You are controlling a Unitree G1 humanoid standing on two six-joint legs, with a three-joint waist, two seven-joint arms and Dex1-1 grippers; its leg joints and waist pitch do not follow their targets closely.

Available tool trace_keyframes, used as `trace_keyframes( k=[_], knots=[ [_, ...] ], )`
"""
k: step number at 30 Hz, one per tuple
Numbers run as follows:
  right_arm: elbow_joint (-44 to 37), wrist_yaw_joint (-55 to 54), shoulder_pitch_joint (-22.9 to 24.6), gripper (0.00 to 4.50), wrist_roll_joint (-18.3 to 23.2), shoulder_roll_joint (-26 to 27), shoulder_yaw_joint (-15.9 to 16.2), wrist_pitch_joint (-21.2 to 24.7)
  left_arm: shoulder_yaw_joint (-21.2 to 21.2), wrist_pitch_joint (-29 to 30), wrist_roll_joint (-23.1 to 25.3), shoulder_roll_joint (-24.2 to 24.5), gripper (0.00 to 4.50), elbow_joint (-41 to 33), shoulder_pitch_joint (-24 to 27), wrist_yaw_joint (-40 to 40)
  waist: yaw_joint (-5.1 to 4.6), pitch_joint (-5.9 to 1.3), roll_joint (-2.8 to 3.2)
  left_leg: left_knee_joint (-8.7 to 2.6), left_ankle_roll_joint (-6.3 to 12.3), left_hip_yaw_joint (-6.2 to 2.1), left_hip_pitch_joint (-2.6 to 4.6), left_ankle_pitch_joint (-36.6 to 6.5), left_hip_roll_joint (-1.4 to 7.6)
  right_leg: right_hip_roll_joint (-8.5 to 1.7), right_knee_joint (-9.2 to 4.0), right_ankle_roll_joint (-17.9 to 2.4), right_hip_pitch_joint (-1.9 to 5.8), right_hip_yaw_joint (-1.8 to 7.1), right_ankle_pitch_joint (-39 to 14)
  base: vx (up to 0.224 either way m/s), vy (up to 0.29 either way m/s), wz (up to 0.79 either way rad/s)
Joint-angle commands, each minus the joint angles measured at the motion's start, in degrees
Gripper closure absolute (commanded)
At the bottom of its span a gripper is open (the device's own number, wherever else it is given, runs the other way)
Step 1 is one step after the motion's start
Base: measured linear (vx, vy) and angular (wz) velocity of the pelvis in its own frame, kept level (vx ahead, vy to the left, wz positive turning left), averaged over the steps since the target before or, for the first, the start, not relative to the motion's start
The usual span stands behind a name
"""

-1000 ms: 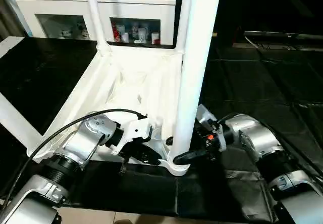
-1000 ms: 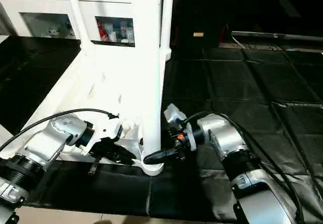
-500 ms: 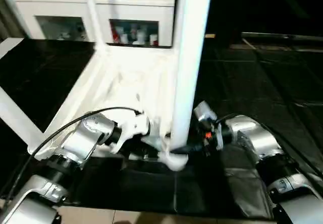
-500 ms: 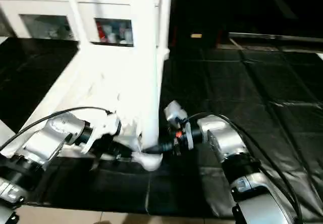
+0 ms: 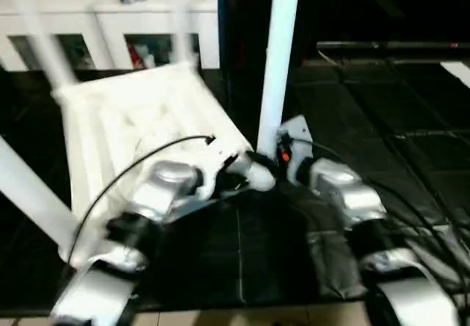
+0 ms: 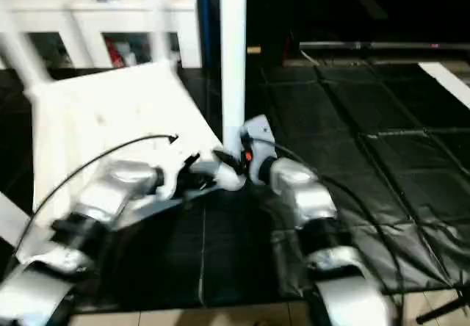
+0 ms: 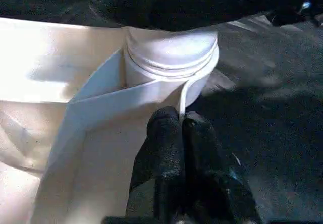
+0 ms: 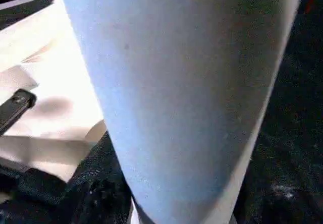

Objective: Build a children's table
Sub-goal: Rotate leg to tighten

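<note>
Steadying the upturned children's table (image 5: 139, 113) at its near corner while a leg is handled.

The table top is seen lying underside-up on the black floor mat (image 5: 382, 120), tilted so the ribbed underside faces the camera, in front of the white cabinet (image 5: 110, 25). At its nearest corner the round socket (image 7: 171, 57) carries the upright leg (image 5: 277, 62). The left gripper (image 7: 182, 133) is closed, its two black fingers pinched on the thin rim just beside that socket, presumably so the top is kept from sliding. The right gripper (image 5: 273, 158) is held about the leg's base, apparently clasping it; the jaws themselves are hidden, so the clasp cannot be confirmed. Other legs are glimpsed at the far corners, blurred.
</note>
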Motion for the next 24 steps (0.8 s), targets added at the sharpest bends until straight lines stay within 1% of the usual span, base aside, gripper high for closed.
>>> trace_keyframes(
  k=[1,2,4,5,6,7,9,11,12,13,16,17,18,19,20,21,22,23,24],
  knots=[
    [1.5,2.5,0.6,2.1,0.3,4.9,3.6,0.5,-0.5,-1.1,-1.7,-3.1,4.5,-1.0,-2.0,-0.1,0.73,-3.96,0.13,-3.76,2.68,1.47,-1.19,-11.5,-1.64,-1.1,-4.57,-11.4,4.58,1.18,-15.2,0.0,0.0,0.0],
    [1.0,3.5,0.9,1.89,0.6,4.8,3.6,0.6,-0.7,-1.2,-1.7,-2.8,4.5,-1.3,-1.9,-0.6,0.75,-3.98,0.14,-3.74,3.05,1.5,-1.2,-10.8,-1.63,-1.07,-4.44,-12.1,4.67,1.2,-13.5,0.0,0.0,0.0],
    [0.2,4.8,1.3,1.69,1.1,4.4,3.8,0.9,-0.9,-1.3,-1.8,-2.4,4.5,-1.6,-1.6,-1.2,0.77,-4.0,0.19,-3.74,3.48,1.52,-1.15,-10.5,-1.57,-1.11,-4.35,-12.8,4.72,1.21,-12.2,0.0,0.0,0.0],
    [-0.4,6.0,1.7,1.55,1.2,3.7,4.0,1.0,-0.9,-1.3,-1.8,-1.8,4.5,-2.0,-1.2,-2.0,0.79,-3.96,0.13,-3.77,3.63,1.53,-1.15,-10.4,-1.51,-1.12,-4.3,-13.2,4.76,1.22,-11.8,0.0,0.0,0.0],
    [-0.4,6.0,1.7,1.55,1.2,3.6,4.0,1.0,-0.9,-1.3,-1.8,-1.7,4.5,-2.0,-1.2,-2.1,0.88,-3.93,0.19,-3.78,3.68,1.53,-1.11,-10.6,-1.51,-1.12,-4.31,-13.2,4.77,1.22,-11.9,0.0,0.0,0.0],
    [-0.9,7.1,2.0,1.31,1.5,3.0,4.1,1.1,-0.9,-1.3,-1.9,-1.2,4.5,-2.3,-0.9,-2.8,0.85,-3.88,0.21,-3.84,3.69,1.52,-1.11,-10.8,-1.45,-1.17,-4.3,-13.3,4.79,1.24,-12.1,0.0,0.0,0.0],
    [-1.7,8.8,2.3,1.23,2.0,2.0,4.0,1.5,-1.1,-1.3,-2.0,-0.4,4.5,-2.9,-0.5,-4.0,0.88,-3.85,0.19,-3.9,3.76,1.5,-1.08,-11.6,-1.39,-1.25,-4.33,-13.3,4.83,1.25,-12.8,0.0,0.0,0.0],
    [-2.0,11.7,2.4,1.01,2.0,0.5,4.3,1.3,-1.6,-1.9,-2.2,0.8,4.5,-3.8,0.1,-6.3,0.91,-3.7,0.12,-3.98,3.75,1.53,-1.06,-12.3,-1.31,-1.3,-4.51,-13.1,4.7,1.3,-14.2,0.0,0.0,0.0],
    [-2.2,14.0,2.6,0.88,2.0,-0.7,4.6,1.0,-2.0,-2.2,-2.2,1.5,4.5,-4.3,0.6,-7.8,1.02,-3.77,-0.06,-4.01,3.8,1.45,-1.04,-12.5,-1.24,-1.34,-4.47,-13.1,4.83,1.23,-14.4,0.0,0.0,0.0],
    [-2.4,16.1,2.7,0.81,2.1,-1.7,4.9,0.6,-2.4,-2.5,-2.2,2.2,4.5,-4.8,0.9,-9.1,1.06,-3.71,-0.01,-3.96,4.06,1.56,-1.02,-12.4,-1.19,-1.35,-4.51,-13.2,4.67,1.35,-14.2,0.0,0.0,0.0],
    [-3.0,20.6,2.8,0.56,2.7,-4.0,5.2,0.6,-3.2,-3.1,-2.4,3.7,4.5,-5.8,1.7,-12.2,1.58,-3.72,0.02,-4.01,4.25,1.53,-0.87,-12.2,-0.99,-1.42,-4.32,-13.5,4.59,1.4,-13.9,0.0,0.0,0.0],
    [-4.0,27.2,3.0,0.44,3.7,-7.2,5.6,0.0,-4.3,-4.4,-2.7,5.8,4.5,-7.0,2.7,-16.7,1.94,-3.78,-0.23,-3.97,4.31,1.54,-0.77,-12.2,-0.96,-1.45,-4.31,-13.5,4.67,1.38,-13.9,0.0,0.0,0.0],
    [-4.0,27.2,3.0,0.37,3.7,-7.2,5.6,0.0,-4.3,-4.4,-2.7,5.8,4.5,-7.0,2.7,-16.7,1.95,-3.71,-0.21,-3.98,4.56,1.58,-0.91,-12.3,-0.94,-1.42,-4.28,-13.5,4.71,1.46,-13.8,0.0,0.0,0.0],
    [-4.4,29.2,3.1,0.31,4.0,-8.0,5.7,-0.2,-4.6,-4.6,-2.8,6.4,4.5,-7.4,3.0,-18.0,2.18,-3.67,-0.15,-3.96,4.59,1.62,-0.85,-12.2,-0.86,-1.47,-4.27,-13.7,4.54,1.46,-13.7,0.0,0.0,0.0],
    [-4.5,33.0,3.0,0.23,4.5,-9.9,5.7,0.2,-5.4,-6.2,-3.1,7.8,4.5,-8.1,3.5,-21.0,2.54,-3.76,-0.12,-3.93,4.7,1.62,-0.73,-12.4,-0.78,-1.49,-4.15,-13.7,4.41,1.42,-13.8,0.0,0.0,0.0],
    [-4.4,36.9,2.8,0.12,4.9,-11.8,5.9,0.4,-6.1,-6.6,-3.4,9.4,4.5,-9.1,4.0,-23.8,2.58,-3.66,-0.24,-3.99,4.82,1.74,-0.73,-12.3,-0.72,-1.42,-4.29,-13.6,4.41,1.48,-14.0,0.0,0.0,0.0],
    [-4.2,39.6,2.6,0.04,5.1,-13.1,6.1,0.5,-6.6,-6.8,-3.6,10.4,4.5,-9.7,4.4,-25.8,3.12,-3.72,-0.14,-4.0,4.77,1.75,-0.61,-12.1,-0.51,-1.45,-4.13,-13.7,4.33,1.5,-14.0,0.0,0.0,0.0],
    [-3.9,42.8,2.2,0.04,5.4,-14.8,6.5,1.1,-7.4,-7.8,-3.6,11.9,4.5,-10.5,4.8,-28.2,3.68,-3.74,-0.12,-3.88,4.75,1.85,-0.4,-11.9,-0.43,-1.41,-4.0,-14.3,4.1,1.53,-12.9,0.0,0.0,0.0],
    [-3.9,43.5,2.2,0.04,5.5,-15.1,6.7,1.2,-7.6,-7.9,-3.5,12.1,4.5,-10.6,4.9,-28.7,3.8,-3.71,-0.1,-3.9,4.77,1.84,-0.47,-11.9,-0.41,-1.43,-3.94,-14.5,4.15,1.56,-12.7,0.0,0.0,0.0]
  ],
)
